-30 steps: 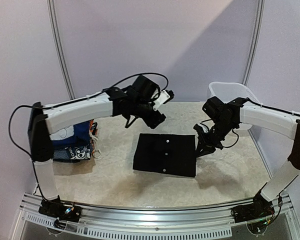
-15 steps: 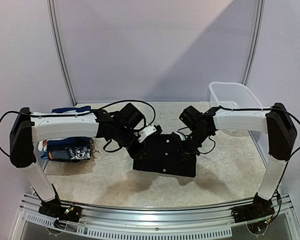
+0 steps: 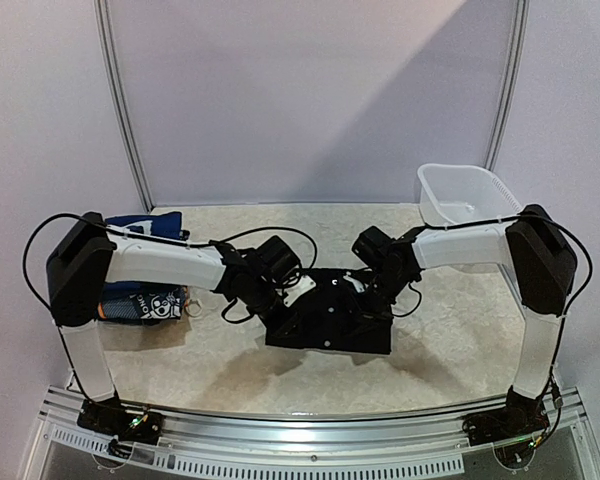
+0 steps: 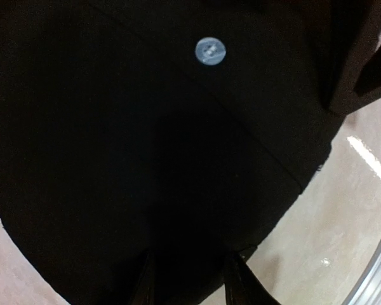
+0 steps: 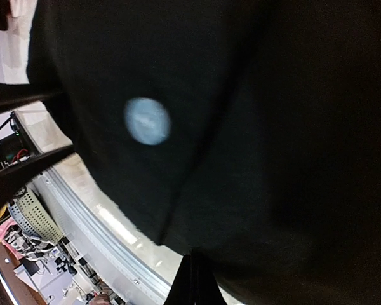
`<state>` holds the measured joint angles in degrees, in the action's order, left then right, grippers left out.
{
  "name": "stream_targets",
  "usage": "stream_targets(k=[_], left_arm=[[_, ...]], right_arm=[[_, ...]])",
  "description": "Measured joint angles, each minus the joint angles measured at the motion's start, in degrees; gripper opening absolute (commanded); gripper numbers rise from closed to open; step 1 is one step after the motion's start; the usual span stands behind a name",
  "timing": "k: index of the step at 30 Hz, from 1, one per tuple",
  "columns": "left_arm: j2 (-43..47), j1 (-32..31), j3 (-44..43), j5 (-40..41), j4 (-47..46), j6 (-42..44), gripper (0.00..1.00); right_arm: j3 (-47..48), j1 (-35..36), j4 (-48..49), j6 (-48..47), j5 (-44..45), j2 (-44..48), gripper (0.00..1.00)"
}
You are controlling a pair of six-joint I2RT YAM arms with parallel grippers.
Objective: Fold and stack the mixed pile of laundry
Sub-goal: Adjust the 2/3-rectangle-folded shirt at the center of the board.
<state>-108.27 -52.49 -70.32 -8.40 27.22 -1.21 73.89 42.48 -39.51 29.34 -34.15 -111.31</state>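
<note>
Shirt (image 3: 330, 330) is limp and light, so pinch its near half: right pincer (image 5: 193, 274) looks shut but empty, left pincer (image 4: 189, 257) can't tell.

Seen from above, the left gripper (image 3: 294, 295) and right gripper (image 3: 368, 291) were lost against the black garment (image 3: 330, 325) — grip impossible to tell. A button (image 5: 147, 121) blurred in the right wrist view, and the left arm (image 3: 170, 262) hid much of the folded pile (image 3: 145, 303).

Matt black cloth garment (image 3: 330, 320), glossy pale plastic buttons (image 4: 210, 51); smooth speckled table (image 3: 230, 350); translucent white plastic tub (image 3: 460, 195); ribbed metal rail (image 3: 310, 462).
</note>
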Motion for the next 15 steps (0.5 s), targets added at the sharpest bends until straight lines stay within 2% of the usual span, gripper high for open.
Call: stream_targets(k=[10,15], left_arm=[[-0.7,0.1,3.7,2.4,-4.1,-1.7,0.35],[6.2,0.1,6.6,6.2,-0.2,-3.1,0.43]], right_arm=[[-5.4,-3.3,-0.3,0.4,0.6,-0.9,0.00],[-5.4,-4.4,-5.4,-0.3,4.5,1.8,0.00]])
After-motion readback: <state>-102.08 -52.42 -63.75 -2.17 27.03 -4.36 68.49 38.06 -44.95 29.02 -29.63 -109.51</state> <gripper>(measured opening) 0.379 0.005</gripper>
